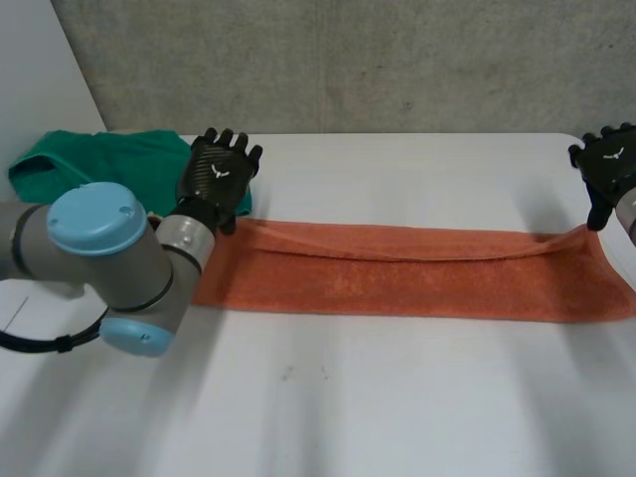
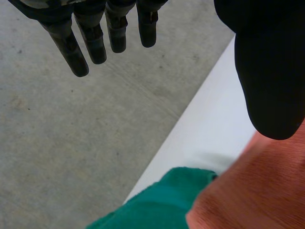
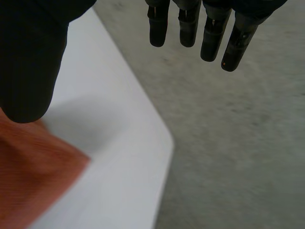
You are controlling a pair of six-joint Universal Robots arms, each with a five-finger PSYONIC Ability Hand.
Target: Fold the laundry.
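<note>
Orange terry towel [image 1: 417, 273] is lying flat across the white desk [image 1: 397, 397] as a long band, folded lengthwise, with its doubled edge facing the grey concrete floor [image 1: 348, 60]. The left hand [image 1: 219, 177] is hovering at the towel's far left corner, palm down, at the end of the left arm [image 1: 99, 248]. A crumpled green cloth [image 1: 109, 164] is sitting just beside that hand, at the desk's far left. The right hand [image 1: 608, 164] is hanging at the far right corner, where the towel is rising slightly toward its thumb.

Left wrist view: the left hand's fingers [image 2: 78, 57] are stretching out straight and spread, grasping nothing. Its thumb [image 2: 271, 71] is sitting over the orange towel's corner [image 2: 252, 191], and I cannot tell if they are touching. The green cloth [image 2: 162, 205] is lying right beside the towel.

Right wrist view: the right hand's fingers [image 3: 190, 28] are also pointing straight, released. Its thumb [image 3: 28, 62] is meeting the towel's corner [image 3: 28, 176] near the desk edge [image 3: 109, 143].
</note>
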